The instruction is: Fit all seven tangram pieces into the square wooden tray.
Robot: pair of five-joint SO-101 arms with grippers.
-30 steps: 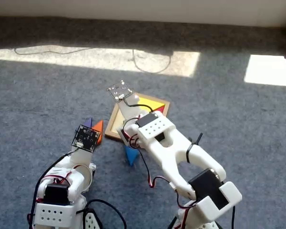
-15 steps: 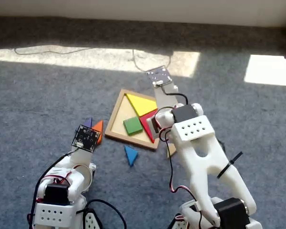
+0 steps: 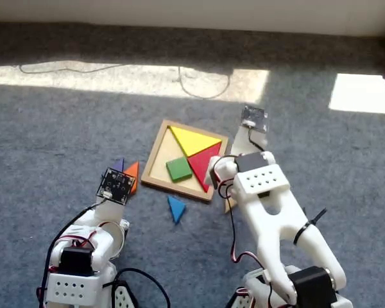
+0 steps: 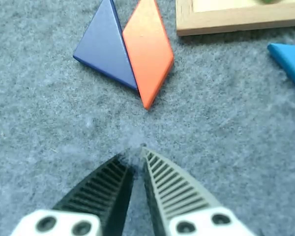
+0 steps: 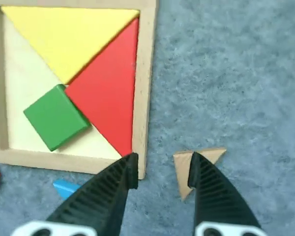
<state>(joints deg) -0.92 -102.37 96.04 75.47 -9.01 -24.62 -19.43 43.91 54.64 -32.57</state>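
Beside the lower-right edge of the square wooden tray [image 5: 143,73], the right gripper [image 5: 163,162] hangs open-jawed and empty over the tan wooden triangle [image 5: 181,169], apparently the next pickup: descend, then close.

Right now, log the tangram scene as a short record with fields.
Tray: wooden tray on grey carpet
In tray: yellow triangle, red triangle, green square
Outside: light blue triangle, navy triangle touching orange parallelogram, tan triangle
Left gripper: shut, near the orange parallelogram
Right gripper: open, at the tan triangle beside the tray
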